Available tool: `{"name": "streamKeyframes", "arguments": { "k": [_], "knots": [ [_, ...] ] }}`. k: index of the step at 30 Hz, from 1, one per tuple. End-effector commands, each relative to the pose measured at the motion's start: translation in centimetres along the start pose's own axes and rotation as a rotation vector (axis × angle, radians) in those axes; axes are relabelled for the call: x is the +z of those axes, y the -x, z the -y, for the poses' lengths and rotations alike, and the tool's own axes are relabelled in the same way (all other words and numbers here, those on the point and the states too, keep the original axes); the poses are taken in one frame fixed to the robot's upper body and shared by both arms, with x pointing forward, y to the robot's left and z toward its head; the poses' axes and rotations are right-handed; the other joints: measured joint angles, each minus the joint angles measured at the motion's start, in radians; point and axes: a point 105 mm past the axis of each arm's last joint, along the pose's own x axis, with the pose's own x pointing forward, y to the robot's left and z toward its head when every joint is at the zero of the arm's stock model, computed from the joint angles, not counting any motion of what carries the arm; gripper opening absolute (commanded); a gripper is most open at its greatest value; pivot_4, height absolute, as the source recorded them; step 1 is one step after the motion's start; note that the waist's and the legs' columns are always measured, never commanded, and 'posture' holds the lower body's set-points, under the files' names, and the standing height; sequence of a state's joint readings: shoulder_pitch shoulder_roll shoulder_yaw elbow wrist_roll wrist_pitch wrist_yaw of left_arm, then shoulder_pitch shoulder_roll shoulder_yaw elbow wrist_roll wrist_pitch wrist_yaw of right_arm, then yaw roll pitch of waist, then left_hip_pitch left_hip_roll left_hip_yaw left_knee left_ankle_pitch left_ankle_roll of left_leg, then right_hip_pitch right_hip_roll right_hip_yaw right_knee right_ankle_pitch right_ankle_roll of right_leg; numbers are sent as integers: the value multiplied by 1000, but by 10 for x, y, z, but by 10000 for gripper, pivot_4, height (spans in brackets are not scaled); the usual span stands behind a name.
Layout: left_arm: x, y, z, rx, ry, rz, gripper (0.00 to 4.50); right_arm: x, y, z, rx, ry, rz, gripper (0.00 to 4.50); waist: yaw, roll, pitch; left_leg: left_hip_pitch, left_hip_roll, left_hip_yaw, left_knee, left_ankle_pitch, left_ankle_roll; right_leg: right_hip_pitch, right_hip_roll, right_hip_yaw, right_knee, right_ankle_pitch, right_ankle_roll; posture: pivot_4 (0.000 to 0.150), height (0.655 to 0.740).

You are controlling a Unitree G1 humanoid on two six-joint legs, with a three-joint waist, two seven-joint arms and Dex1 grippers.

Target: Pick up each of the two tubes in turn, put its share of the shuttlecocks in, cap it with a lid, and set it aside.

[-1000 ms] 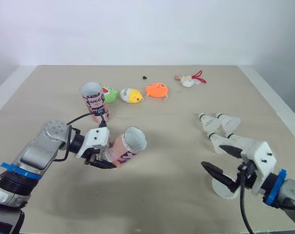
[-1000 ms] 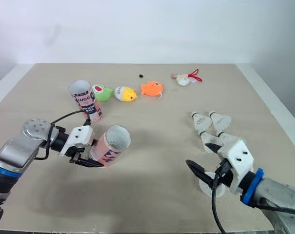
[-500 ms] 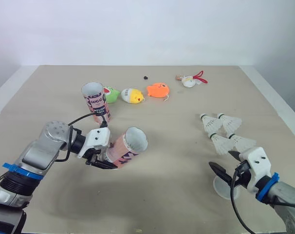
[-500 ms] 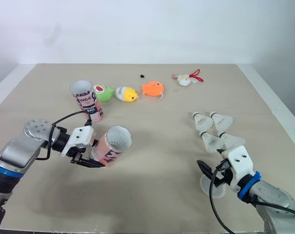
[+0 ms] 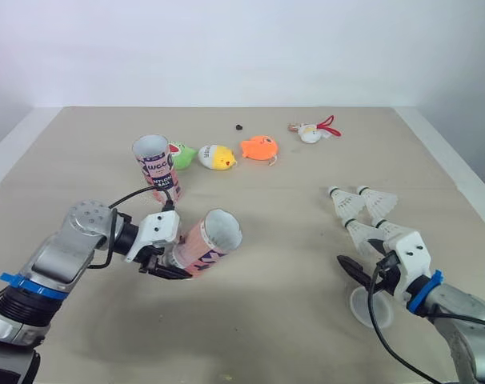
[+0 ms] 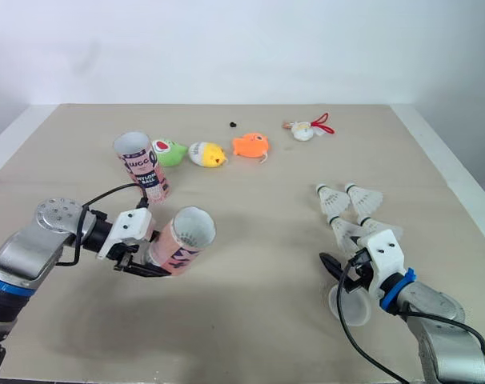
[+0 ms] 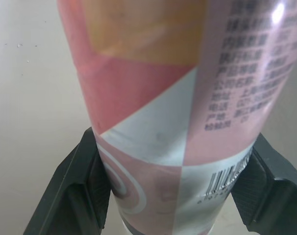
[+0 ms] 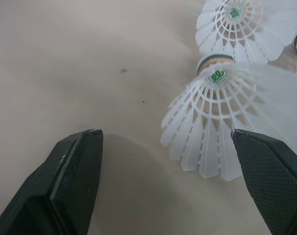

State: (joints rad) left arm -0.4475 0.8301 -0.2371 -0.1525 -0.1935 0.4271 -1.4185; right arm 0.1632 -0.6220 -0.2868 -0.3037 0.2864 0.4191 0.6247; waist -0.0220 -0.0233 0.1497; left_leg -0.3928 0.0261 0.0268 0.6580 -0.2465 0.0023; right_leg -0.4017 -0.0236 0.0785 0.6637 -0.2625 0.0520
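beige tabletop (image 5: 266,208) against a plain white wall. left gripper (image 5: 169,258), lower left of frame, is clamped on the pink tube (image 5: 206,244). the tube is off the table and tilted, open mouth up and toward frame centre. left wrist view: both black fingers (image 7: 72,191) pressed on opposite sides of the tube, near its barcode end. second tube (image 5: 157,166) stands upright with its mouth open in the upper left, just beside a green toy (image 5: 181,154). yellow toy (image 5: 216,157) and orange fish toy (image 5: 258,148) continue that row to the right. small dark speck (image 5: 238,126) and a white toy with red strap (image 5: 310,131) sit farther back, upper centre. four shuttlecocks (image 5: 358,232) lie clustered at mid right, cork ends toward the upper left. right gripper (image 5: 369,258), lower right, is spread wide and holds nothing, low over the table just beside the nearest shuttlecock. in the right wrist view that white skirt lies ahead between the two fingertips, apart from the left one but partly hidden by the right one. clear round lid (image 5: 369,308) lies flat on the table under the right wrist.
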Motion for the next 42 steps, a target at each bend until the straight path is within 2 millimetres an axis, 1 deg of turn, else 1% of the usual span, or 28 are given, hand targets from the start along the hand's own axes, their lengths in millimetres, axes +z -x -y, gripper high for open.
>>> {"name": "streamKeyframes", "arguments": {
  "k": [1,2,3,5,7,8,9,10,12,13,22,26,28,29,32,35,39,41,42],
  "knots": [
    [-11,-13,15,-77,50,-28,27802,7,-3,4,-7,31,27,44793,-1,0,0,0,0,0,0,0,0,0,0,0,0,0,0,1500,7400],
    [-11,-13,15,-76,51,-28,27802,8,-6,3,0,36,30,44793,-1,0,0,0,0,0,0,0,0,0,0,0,0,0,0,1500,7400],
    [-11,-13,16,-75,52,-28,27802,10,-8,3,4,40,38,42458,-1,0,0,0,0,0,0,0,0,0,0,0,0,0,0,1500,7400],
    [-11,-13,16,-74,53,-29,27802,12,-11,1,22,49,43,36355,-1,0,0,1,0,0,0,0,0,0,0,0,0,1,0,1500,7400],
    [-11,-14,17,-75,54,-28,27802,12,-12,-1,33,53,44,27286,0,0,0,1,0,0,0,0,0,0,0,0,0,1,0,1500,7400],
    [-11,-14,17,-75,54,-27,27802,12,-12,-1,36,54,45,21815,0,0,0,0,0,0,0,0,0,0,0,0,0,0,0,1500,7400],
    [-11,-14,17,-75,54,-27,27802,11,-12,-2,38,53,45,17949,0,0,0,0,0,0,0,0,0,0,0,0,0,0,0,1500,7400],
    [-11,-14,17,-76,55,-26,27802,11,-12,-3,44,56,45,11871,0,0,0,0,0,0,0,0,0,0,0,0,0,0,0,1500,7400],
    [-11,-15,17,-76,55,-25,27802,10,-12,-5,56,57,46,3037,0,0,0,0,0,0,0,0,0,0,0,0,0,0,0,1500,7400],
    [-11,-15,18,-77,55,-25,27802,10,-12,-7,64,60,47,1031,0,0,0,0,0,0,0,0,0,0,0,0,0,0,0,1500,7400],
    [-10,-17,17,-77,52,-22,27802,14,-10,-13,94,85,67,1031,0,0,0,0,0,0,0,0,0,0,0,0,0,0,0,1500,7400],
    [-11,-17,17,-77,51,-23,27802,20,-4,-16,126,101,86,1031,0,0,0,0,0,0,0,0,0,0,0,0,0,0,0,1500,7400],
    [-11,-17,17,-77,51,-23,27802,27,1,-23,187,114,95,1031,0,0,0,0,0,0,0,0,0,0,0,0,0,0,0,1500,7400],
    [-11,-17,16,-77,51,-23,27802,36,5,-29,234,121,111,1031,0,0,0,0,0,0,0,0,0,0,0,0,0,0,0,1500,7400],
    [-11,-17,16,-79,49,-22,27802,75,14,-46,375,180,174,1031,-1,2,1,0,0,0,0,0,0,0,0,1,0,1,1,1500,7400],
    [-11,-18,15,-79,46,-21,27802,105,20,-58,456,257,217,1031,0,2,1,1,0,0,1,0,0,0,0,1,0,2,2,1500,7400],
    [-10,-18,14,-77,44,-19,27802,129,24,-68,507,324,248,1031,4,-1,1,0,0,-1,1,0,0,1,0,-1,0,1,1,1500,7400],
    [-10,-18,14,-77,44,-17,27802,146,30,-78,568,413,269,1031,4,1,1,-1,0,-1,1,0,0,0,-1,-1,-1,1,1,1500,7400],
    [-10,-18,14,-77,44,-16,27802,150,33,-82,594,448,270,1031,3,1,1,-2,-1,-1,1,0,0,-1,-1,0,-1,1,2,1500,7400]
  ]
}}
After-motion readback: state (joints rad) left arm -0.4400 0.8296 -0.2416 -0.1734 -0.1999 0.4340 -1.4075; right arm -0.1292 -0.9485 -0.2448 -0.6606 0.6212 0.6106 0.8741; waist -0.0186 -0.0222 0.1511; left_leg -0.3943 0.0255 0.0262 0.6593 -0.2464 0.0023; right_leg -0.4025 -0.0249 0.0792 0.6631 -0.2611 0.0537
